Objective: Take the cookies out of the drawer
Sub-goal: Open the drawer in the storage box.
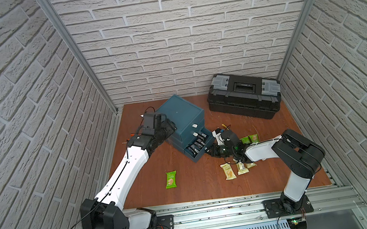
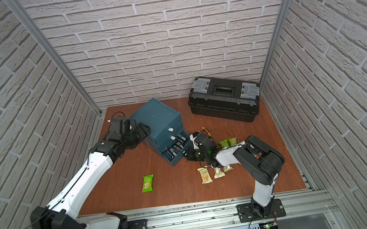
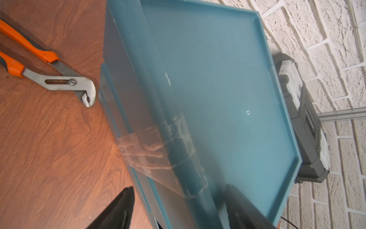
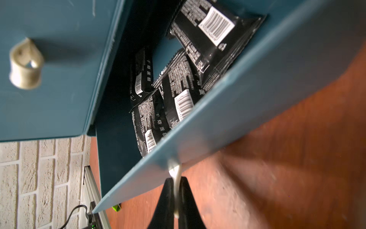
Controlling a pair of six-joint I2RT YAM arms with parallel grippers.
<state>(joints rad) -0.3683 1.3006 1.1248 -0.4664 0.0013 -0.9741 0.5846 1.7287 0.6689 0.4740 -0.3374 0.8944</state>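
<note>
- right hand [image 4: 175, 183]: jaws closed on the bottom drawer's white tab [image 4: 174, 168], gripping only the loop's end.
- drawer [image 4: 227, 119]: just past its tips and partly out. Black cookies [image 4: 178, 87] lie inside, four or so, overlapping.
- drawer above [image 1: 200, 137]: shut.
- beside and behind that hand's wrist, out on the table [image 1: 201, 187]: gold cookies [image 1: 228, 171] and green cookies [image 1: 250, 139]. A lone green cookie [image 1: 170, 179] lies farther off.
- left hand [image 3: 178, 189]: across the cabinet [image 1: 178, 113] from the right hand, jaws wide and straddling the top edge. Can't tell if the pads touch.
- risk: the tab looks thin and soft, so a skewed pull could slip it out of the pinch or tear it.
- risk: the cabinet looks light. If the left hand isn't bracing it, the pull drags or tips the cabinet.
- risk: pulled too far, the drawer leaves its slot and dumps.
- views: only the right wrist shows the pinch and the drawer's contents close up; from above the wrist hides the tips.
- views: the left wrist shows tape [image 3: 142, 150] on the cabinet and orange pliers [image 3: 49, 65], barely seen from above.
- views: only the top views show the full spread of cookies out on the table.
</note>
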